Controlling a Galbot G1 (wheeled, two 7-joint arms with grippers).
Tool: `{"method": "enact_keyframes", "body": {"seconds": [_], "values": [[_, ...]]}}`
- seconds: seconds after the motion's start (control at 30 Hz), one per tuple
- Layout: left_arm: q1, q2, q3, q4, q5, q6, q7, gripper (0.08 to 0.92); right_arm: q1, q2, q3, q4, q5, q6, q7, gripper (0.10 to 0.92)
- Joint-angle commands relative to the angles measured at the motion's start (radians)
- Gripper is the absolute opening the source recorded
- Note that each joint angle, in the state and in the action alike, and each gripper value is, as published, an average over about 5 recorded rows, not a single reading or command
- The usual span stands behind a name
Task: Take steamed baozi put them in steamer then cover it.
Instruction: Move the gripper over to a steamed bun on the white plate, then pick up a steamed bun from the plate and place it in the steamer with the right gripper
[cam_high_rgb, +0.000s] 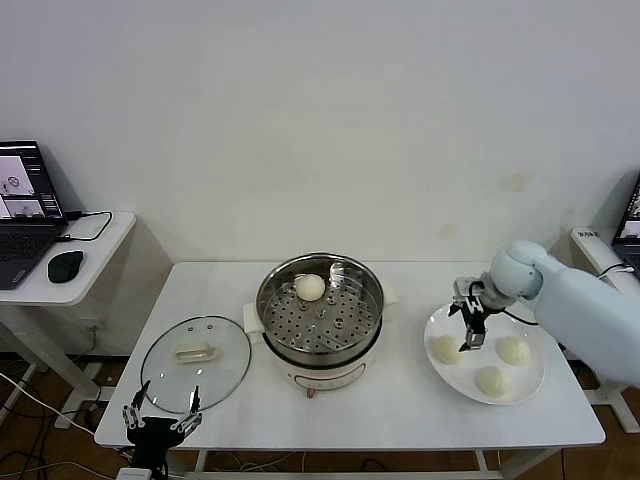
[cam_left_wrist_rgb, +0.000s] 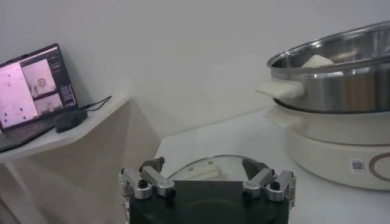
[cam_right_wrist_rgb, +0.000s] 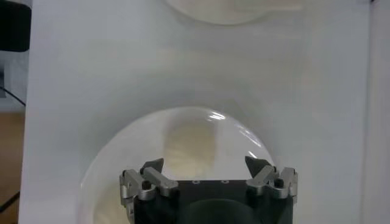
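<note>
Both my claws spread wide

My right claw (cam_high_rgb: 472, 325) points downward from its extended arm; my left claw (cam_high_rgb: 160, 418) sits parked low, fingers (cam_left_wrist_rgb: 149, 176) apart, pointing forward.

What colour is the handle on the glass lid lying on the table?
Cream, the handle on the clear lid; it shows best in the head view.

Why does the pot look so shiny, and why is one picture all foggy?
Head view: room light glints off the steamer and streaks the glass lid. Right wrist view: washed out and soft, the plate pale with a bright glare arc on its rim. Left wrist view: the laptop glows and looks blurry.
</note>
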Motion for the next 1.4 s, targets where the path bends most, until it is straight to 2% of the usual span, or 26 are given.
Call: {"method": "enact_keyframes", "body": {"seconds": [0.03, 0.83, 0.93, 1.17, 1.4], "values": [[0.0, 0.0, 0.001, 0.008, 0.002, 0.001, 0.0, 0.823, -0.075, 0.038, 0.059, -0.056, -0.039, 0.018, 0.014, 0.823], [-0.002, 0.0, -0.003, 0.025, 0.004, 0.001, 0.001, 0.823, -0.102, 0.084, 0.088, -0.122, -0.062, 0.018, 0.044, 0.823], [-0.003, 0.0, -0.005, 0.028, 0.004, 0.001, 0.001, 0.823, -0.102, 0.087, 0.088, -0.127, -0.061, 0.017, 0.042, 0.796], [-0.01, 0.001, -0.007, 0.031, 0.003, 0.001, 0.002, 0.823, -0.099, 0.09, 0.085, -0.141, -0.063, 0.014, 0.034, 0.622], [-0.012, 0.0, -0.007, 0.032, 0.003, 0.002, 0.001, 0.823, -0.06, 0.065, 0.079, -0.099, -0.034, 0.001, 0.02, 0.594]]}}
